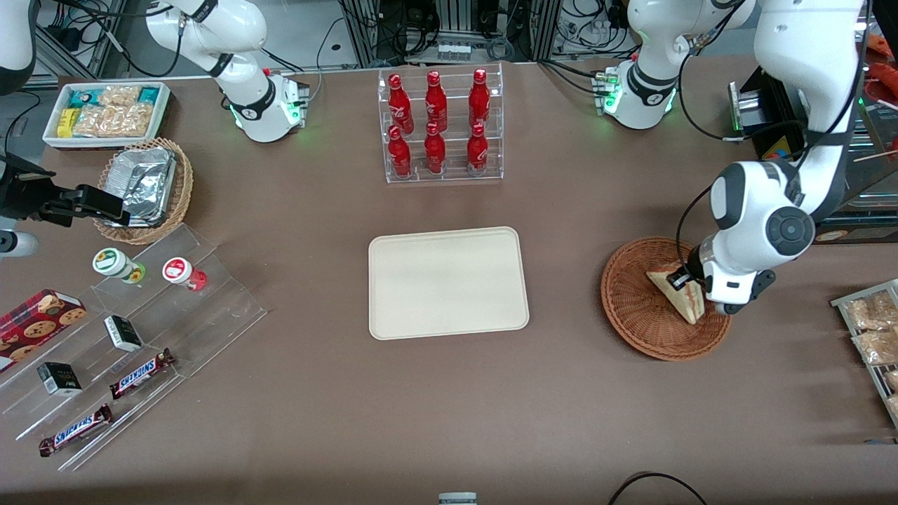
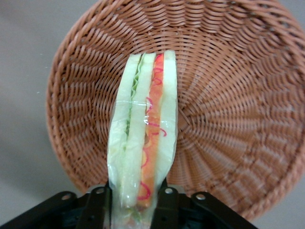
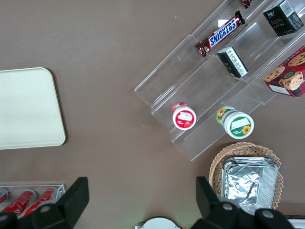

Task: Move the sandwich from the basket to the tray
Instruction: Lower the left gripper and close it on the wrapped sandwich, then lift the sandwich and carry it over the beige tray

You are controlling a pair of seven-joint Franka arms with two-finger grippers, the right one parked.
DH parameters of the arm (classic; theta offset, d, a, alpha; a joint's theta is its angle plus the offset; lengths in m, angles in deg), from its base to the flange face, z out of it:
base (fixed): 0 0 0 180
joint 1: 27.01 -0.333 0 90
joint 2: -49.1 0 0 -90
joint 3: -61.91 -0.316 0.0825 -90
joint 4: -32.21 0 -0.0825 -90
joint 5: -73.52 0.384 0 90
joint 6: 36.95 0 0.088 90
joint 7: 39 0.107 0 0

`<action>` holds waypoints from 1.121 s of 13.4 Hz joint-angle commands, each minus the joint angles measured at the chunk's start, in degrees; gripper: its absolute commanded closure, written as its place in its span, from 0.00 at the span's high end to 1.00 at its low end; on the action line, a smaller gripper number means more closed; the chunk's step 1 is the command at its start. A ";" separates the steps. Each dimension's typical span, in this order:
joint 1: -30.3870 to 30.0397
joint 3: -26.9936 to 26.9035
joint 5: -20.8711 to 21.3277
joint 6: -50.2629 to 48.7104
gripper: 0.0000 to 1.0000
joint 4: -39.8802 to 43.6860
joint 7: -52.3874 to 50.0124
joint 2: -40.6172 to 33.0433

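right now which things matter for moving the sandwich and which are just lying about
Job:
- sandwich, in the basket, about to be gripped
- basket
- tray

Lying about:
- red bottles in rack
- Snickers bars
- foil container
- cookie box

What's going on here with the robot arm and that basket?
The working arm's gripper is over the round wicker basket, with its fingers closing on either side of a wrapped sandwich. The sandwich is not yet gripped and is in the basket. The cream tray in the middle of the table has nothing on it, so the sandwich is about to be grabbed and has not been carried over.
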 commanded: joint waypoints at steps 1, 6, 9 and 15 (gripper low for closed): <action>1.92 1.34 0.38 -5.60 0.00 3.28 2.90 -1.84; 11.57 1.96 0.47 -5.79 0.00 6.28 5.11 -0.62; 18.52 1.96 0.39 -5.43 0.00 10.04 4.32 3.50; 31.26 1.96 -0.23 -5.43 0.00 21.55 -0.50 13.96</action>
